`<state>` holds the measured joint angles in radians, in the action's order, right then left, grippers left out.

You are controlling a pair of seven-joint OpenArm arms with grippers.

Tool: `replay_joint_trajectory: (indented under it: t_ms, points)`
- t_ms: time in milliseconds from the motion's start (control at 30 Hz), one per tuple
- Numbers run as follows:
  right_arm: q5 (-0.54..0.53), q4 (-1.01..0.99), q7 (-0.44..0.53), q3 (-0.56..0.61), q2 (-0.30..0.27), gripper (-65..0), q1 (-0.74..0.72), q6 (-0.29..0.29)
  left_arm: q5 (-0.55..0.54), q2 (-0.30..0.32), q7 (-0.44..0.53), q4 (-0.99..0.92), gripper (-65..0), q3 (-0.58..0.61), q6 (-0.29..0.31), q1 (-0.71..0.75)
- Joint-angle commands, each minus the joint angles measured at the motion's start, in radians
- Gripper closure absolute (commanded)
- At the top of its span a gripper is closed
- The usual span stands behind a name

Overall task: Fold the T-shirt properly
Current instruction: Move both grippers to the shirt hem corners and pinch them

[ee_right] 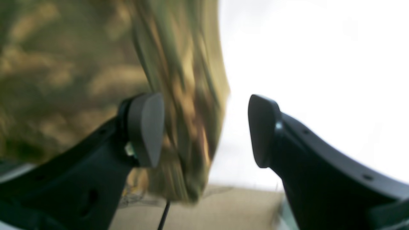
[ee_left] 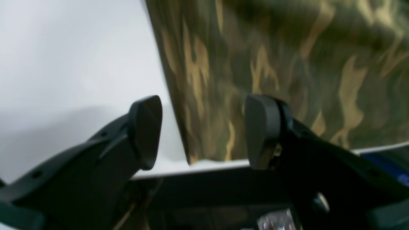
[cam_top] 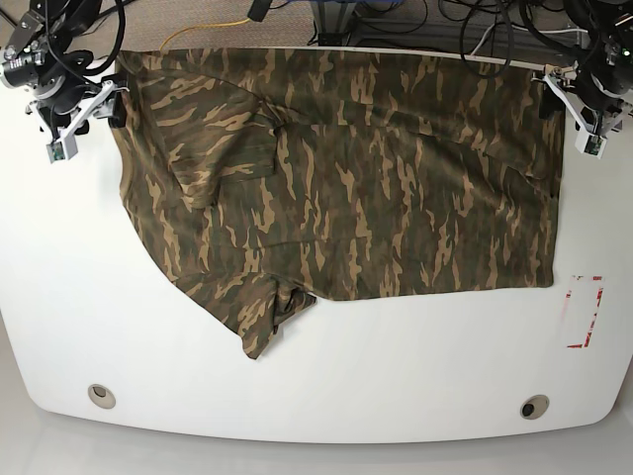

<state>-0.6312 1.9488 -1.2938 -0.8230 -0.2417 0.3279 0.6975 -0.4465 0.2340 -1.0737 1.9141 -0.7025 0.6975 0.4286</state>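
T-shirt (ee_left: 287, 73) fabric fills the upper right of the left wrist view, lying flat on the white table (ee_left: 70, 64). You see the left gripper (ee_left: 204, 131) with its jaws wide apart and nothing between them. The straight edge of the cloth runs just ahead of the gap between the pads, and its corner lies near the table edge below it.

In the right wrist view the right gripper (ee_right: 206, 129) also stands wide open and holds nothing. A blurred fold of the camouflage cloth (ee_right: 179, 95) hangs just beside its left pad, partly inside the gap, while the right pad has only white table behind it. The blur hides whether the cloth touches the pad.

From the base view, the shirt (cam_top: 396, 178) is spread across the far half of the table, with one sleeve pointing to the near side. Each gripper sits at one far corner of it, well apart from the other.

I judge that the cloth is light, soft and limp, so it will sag and wrinkle when lifted. You should pinch it at a hem or corner, both sides at the same time, and keep it stretched between the arms.
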Motion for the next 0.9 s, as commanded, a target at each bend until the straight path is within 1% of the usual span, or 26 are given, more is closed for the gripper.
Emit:
replay_joint_trajectory:
  t_ms: [0, 67, 100, 200, 300, 400, 467, 533, 633, 700, 733, 867]
  points:
    - [0.012, 0.01, -0.025, -0.006, -0.02, -40.1, -0.079, 0.001, -0.019, 0.014, 0.013, 0.018, -37.9, -0.024, 0.001, -0.01]
    - [0.032, -0.01, -0.037, -0.003, -0.018, -40.1, -0.132, 0.001, -0.018, 0.014, 0.013, 0.018, -37.9, -0.036, 0.001, -0.041]
    - [0.046, -0.035, -0.04, 0.011, -0.017, -40.1, -0.184, 0.001, -0.016, 0.014, 0.013, 0.014, -37.9, -0.038, 0.001, -0.08]
    - [0.086, -0.105, -0.04, 0.084, -0.023, -40.1, -0.272, 0.001, 0.022, 0.014, 0.013, 0.012, -37.9, -0.041, 0.001, -0.142]
    - [0.153, -0.173, -0.04, 0.127, -0.02, -40.1, -0.367, 0.001, 0.113, 0.014, 0.013, 0.012, -37.9, -0.036, 0.001, -0.215]
    - [0.225, -0.277, -0.033, 0.17, -0.015, -40.1, -0.481, 0.001, 0.225, 0.011, 0.013, -0.003, -37.9, 0.02, 0.001, -0.33]
    - [0.256, -0.323, -0.016, 0.192, -0.015, -40.1, -0.531, 0.001, 0.283, 0.011, 0.014, -0.04, -37.9, 0.04, 0.001, -0.373]
    - [0.284, -0.397, 0.035, 0.221, -0.015, -40.1, -0.586, 0.001, 0.348, 0.011, 0.017, -0.135, -37.9, 0.048, 0.001, -0.471]
    - [0.325, -0.539, 0.104, 0.276, -0.017, -40.1, -0.675, 0.001, 0.395, 0.011, 0.03, -0.298, -37.9, 0.042, 0.001, -0.607]
    - [0.35, -0.639, 0.161, 0.293, -0.021, -40.1, -0.723, 0.001, 0.417, 0.014, 0.088, -0.399, -37.8, 0.042, 0.001, -0.664]
    - [0.36, -0.702, 0.208, 0.298, -0.021, -40.1, -0.746, 0.001, 0.433, 0.015, 0.138, -0.451, -37.8, 0.043, 0.001, -0.692]
    - [0.428, -0.926, 0.362, 0.301, -0.023, -40.1, -0.849, 0.001, 0.49, 0.04, 0.258, -0.62, -37.8, 0.076, 0.001, -0.762]
